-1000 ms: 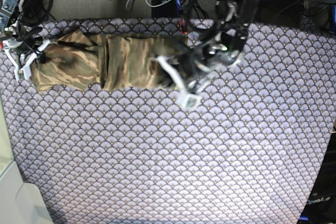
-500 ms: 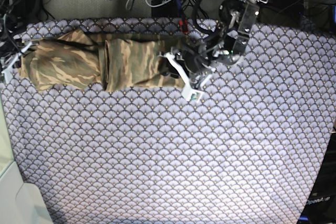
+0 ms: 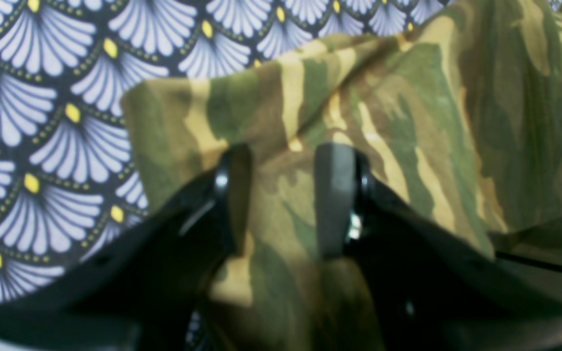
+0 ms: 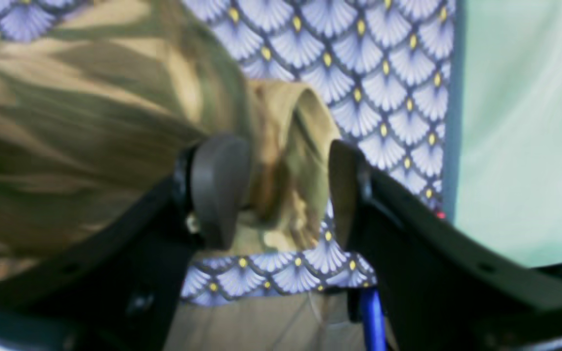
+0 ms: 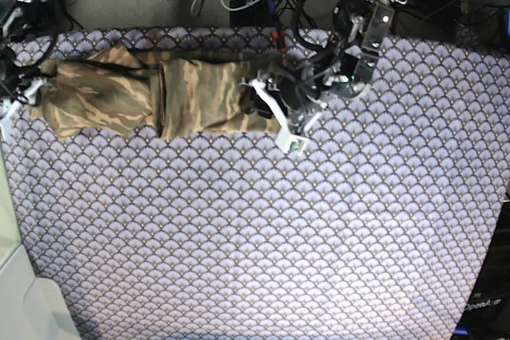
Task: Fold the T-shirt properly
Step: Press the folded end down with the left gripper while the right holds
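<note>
1. Base view. Since the earlier frames the T-shirt [image 5: 159, 97] has been drawn out longer along the far edge of the bench [image 5: 263, 228]; its end at 9 o'clock now reaches nearly to the bench edge. The left pincer [image 5: 279, 117], at 3 o'clock of the shirt, has slid in toward the cloth, and the right pincer [image 5: 14, 95] has drawn outward toward 9 o'clock. The garment lies as a narrow folded band at about 11 o'clock of the frame. By this reading the stretch-and-lay step is ending and both ends are being let go; a crosswise fold probably remains.

2. Left wrist view. The left pincer [image 3: 281, 195] stands with its jaws parted, camouflage cloth lying loosely between them, not pinched. The T-shirt [image 3: 408, 122] spreads from 12 to 3 o'clock over the purple scallop-patterned cloth [image 3: 42, 122].

3. Right wrist view. The right pincer [image 4: 281, 190] is spread wide, with a rolled hem of the T-shirt [image 4: 90, 122] in the gap, clear of the 3 o'clock jaw.

4. Containers. None shows in any view.
</note>
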Robot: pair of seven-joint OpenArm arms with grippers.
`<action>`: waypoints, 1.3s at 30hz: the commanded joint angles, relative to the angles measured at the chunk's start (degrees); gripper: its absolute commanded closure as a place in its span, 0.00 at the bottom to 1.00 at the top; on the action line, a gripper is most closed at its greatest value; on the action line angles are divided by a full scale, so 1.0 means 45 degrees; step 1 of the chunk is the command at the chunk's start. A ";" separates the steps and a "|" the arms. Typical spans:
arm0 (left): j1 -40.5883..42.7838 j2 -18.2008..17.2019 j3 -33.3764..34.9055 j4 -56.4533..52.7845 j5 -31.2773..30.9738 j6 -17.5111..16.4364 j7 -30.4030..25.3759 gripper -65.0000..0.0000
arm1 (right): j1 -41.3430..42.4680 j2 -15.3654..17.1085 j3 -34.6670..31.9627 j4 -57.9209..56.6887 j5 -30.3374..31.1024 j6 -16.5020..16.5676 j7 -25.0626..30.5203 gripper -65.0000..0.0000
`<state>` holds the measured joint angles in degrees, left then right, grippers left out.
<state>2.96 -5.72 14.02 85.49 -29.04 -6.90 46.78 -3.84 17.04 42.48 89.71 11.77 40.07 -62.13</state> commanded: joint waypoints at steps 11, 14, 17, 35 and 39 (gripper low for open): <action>-0.0101 -0.0029 -0.0019 0.0059 0.0309 0.0194 0.0671 0.64 | 0.0530 0.1479 0.0065 -0.1660 0.0500 -0.0017 0.0219 0.52; -0.0101 -0.0009 -0.0019 0.0059 0.0309 0.0194 0.0671 0.64 | 0.0452 0.1577 0.0045 -0.1660 0.1028 -0.0017 0.0278 0.52; -0.0101 0.0010 -0.0019 0.0059 0.0309 0.0194 0.0671 0.64 | 0.0511 0.1635 0.0045 -0.1660 0.1047 -0.0017 0.0219 0.52; -0.0101 -0.0009 -0.0019 0.0059 0.0309 0.0194 0.0671 0.64 | 0.0159 0.3061 0.0045 -0.3301 0.6596 -0.0017 -0.0934 0.34; -0.0062 -0.0009 -0.0019 0.0059 0.0309 0.0194 0.0671 0.64 | 0.0178 0.3120 0.0045 -0.4297 0.6693 -0.0017 -0.0816 0.33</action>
<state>2.70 -5.56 13.98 85.56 -29.02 -6.87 47.97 -3.55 29.41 42.33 69.36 40.88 40.03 -66.83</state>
